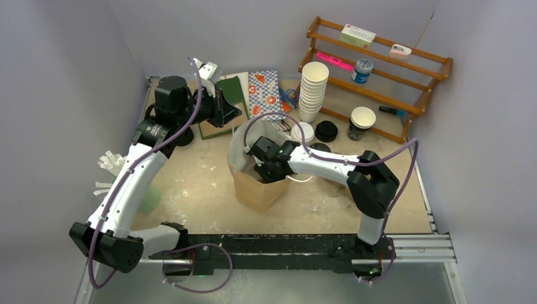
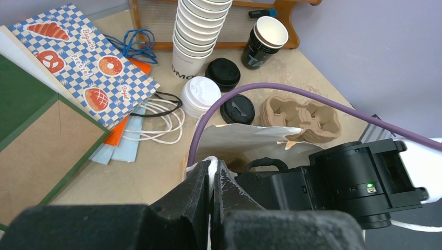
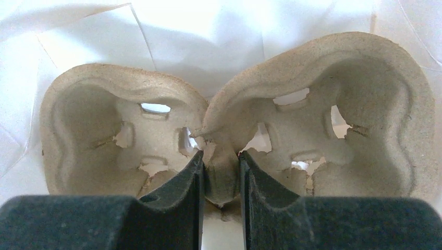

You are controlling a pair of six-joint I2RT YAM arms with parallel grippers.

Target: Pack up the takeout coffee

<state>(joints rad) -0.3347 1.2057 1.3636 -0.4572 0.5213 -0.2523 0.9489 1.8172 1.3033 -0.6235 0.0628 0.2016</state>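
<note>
A brown paper bag (image 1: 256, 187) with a white inside stands open at the table's middle. My left gripper (image 1: 235, 118) (image 2: 212, 165) is shut on the bag's white cord handle. My right gripper (image 1: 261, 170) (image 3: 220, 156) reaches down into the bag, shut on the middle ridge of a pulp cup carrier (image 3: 333, 104) that lies against the white paper. A short stack of white lids stands behind the bag. Two round black lids (image 2: 237, 108) (image 2: 223, 71) sit beside it; I cannot tell which one tops a cup.
A tall stack of white cups (image 1: 312, 88) and a dark lidless cup (image 1: 361, 121) stand before a wooden rack (image 1: 380, 69). Flat printed bags (image 1: 265, 92) lie at the back. Another pulp carrier (image 2: 302, 114) lies beyond the bag. A green cup (image 1: 149, 197) stands at the left.
</note>
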